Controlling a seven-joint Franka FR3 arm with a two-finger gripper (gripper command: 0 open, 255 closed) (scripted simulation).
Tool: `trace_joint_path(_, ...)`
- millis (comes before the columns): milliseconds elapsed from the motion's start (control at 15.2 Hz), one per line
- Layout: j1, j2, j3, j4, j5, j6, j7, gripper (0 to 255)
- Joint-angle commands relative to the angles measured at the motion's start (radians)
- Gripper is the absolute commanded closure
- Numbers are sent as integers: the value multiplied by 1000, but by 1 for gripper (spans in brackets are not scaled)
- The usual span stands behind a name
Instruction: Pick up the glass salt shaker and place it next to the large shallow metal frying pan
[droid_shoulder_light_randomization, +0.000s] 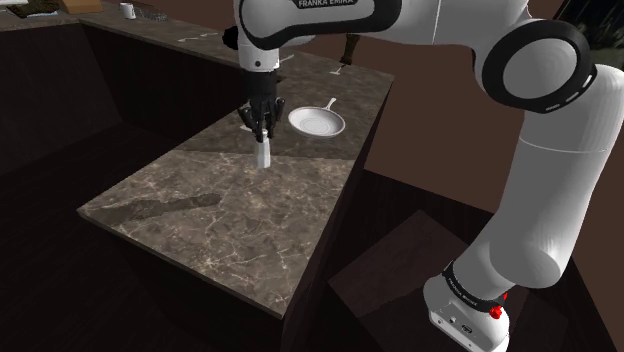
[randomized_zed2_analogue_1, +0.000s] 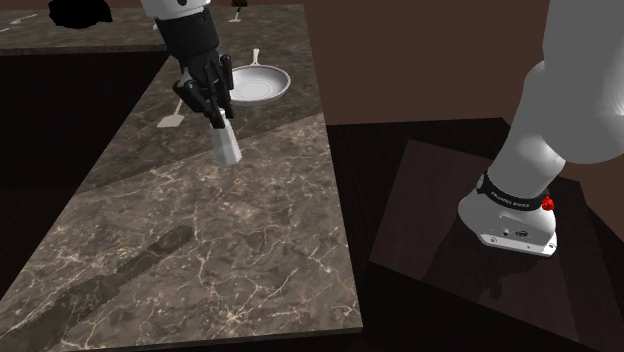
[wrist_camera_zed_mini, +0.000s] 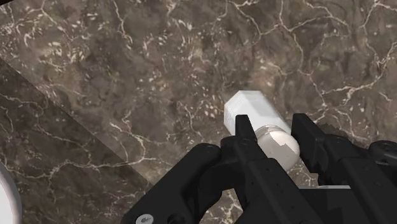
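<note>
One white faceted salt shaker (wrist_camera_zed_mini: 251, 111) gripped in the black jaws.
It is over the dark marble counter (droid_shoulder_light_randomization: 230, 225), near the white round frying pan (droid_shoulder_light_randomization: 317, 122) but apart; lifted or resting, cannot tell.

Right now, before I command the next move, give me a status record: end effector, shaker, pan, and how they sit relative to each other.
end effector: shut on the salt shaker
salt shaker: pale, tilted, held at its cap end, body hanging toward the counter
shaker touching counter: cannot tell
frying pan: white, resting on the counter
shaker to pan: apart, bare counter between; pan to the shoulder view's right
placement: not yet done
</note>
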Motion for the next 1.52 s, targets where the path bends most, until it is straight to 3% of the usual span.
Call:
trace_joint_path(0,1,-1,1,25,0,-26,2,255)
trace_joint_path(858,14,20,4,220,-5,-200,15,255)
trace_joint_path(1452,-93,115,-55,294,-32,-190,-156,255)
